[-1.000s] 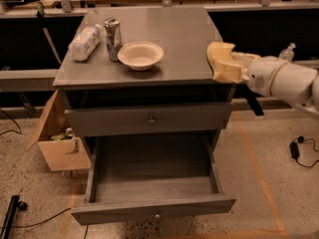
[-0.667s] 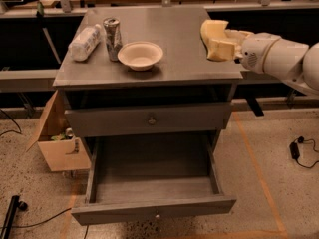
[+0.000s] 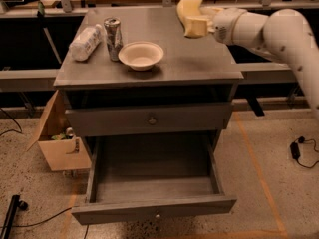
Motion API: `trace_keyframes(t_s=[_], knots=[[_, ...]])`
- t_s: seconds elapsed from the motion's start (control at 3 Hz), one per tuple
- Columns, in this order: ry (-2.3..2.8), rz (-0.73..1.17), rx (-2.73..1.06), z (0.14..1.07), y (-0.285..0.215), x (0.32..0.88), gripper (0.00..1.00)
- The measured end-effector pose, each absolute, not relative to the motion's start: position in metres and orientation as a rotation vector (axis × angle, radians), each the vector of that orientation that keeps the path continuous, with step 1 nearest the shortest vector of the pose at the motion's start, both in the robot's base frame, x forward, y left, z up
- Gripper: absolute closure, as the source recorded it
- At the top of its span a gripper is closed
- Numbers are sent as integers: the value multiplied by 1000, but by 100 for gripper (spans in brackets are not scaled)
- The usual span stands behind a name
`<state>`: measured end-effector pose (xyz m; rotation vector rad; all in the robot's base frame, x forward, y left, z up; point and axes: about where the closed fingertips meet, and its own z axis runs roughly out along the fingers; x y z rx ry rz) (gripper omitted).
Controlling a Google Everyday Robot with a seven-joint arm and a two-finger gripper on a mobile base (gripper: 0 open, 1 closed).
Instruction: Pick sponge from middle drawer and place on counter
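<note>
Place step. Claw (image 3: 203,25) at upper right of frame, clamped on sponge (image 3: 186,9), above counter (image 3: 199,59). Middle drawer (image 3: 154,209) open. Next: lower, release right of bowl (image 3: 141,55).

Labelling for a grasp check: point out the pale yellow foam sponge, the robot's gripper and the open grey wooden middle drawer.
pale yellow foam sponge (image 3: 188,9), camera view, its upper end.
gripper (image 3: 199,27), camera view, between fingertips, shut on sponge above grey counter (image 3: 199,59).
grey wooden middle drawer (image 3: 152,171), camera view, bare floor.
</note>
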<state>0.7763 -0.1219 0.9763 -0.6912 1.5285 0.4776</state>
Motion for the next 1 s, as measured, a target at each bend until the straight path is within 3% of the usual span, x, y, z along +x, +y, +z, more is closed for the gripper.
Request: trace_keyframes(t_s=[1.0], knots=[[1623,430,-747,928,-59,882,15]])
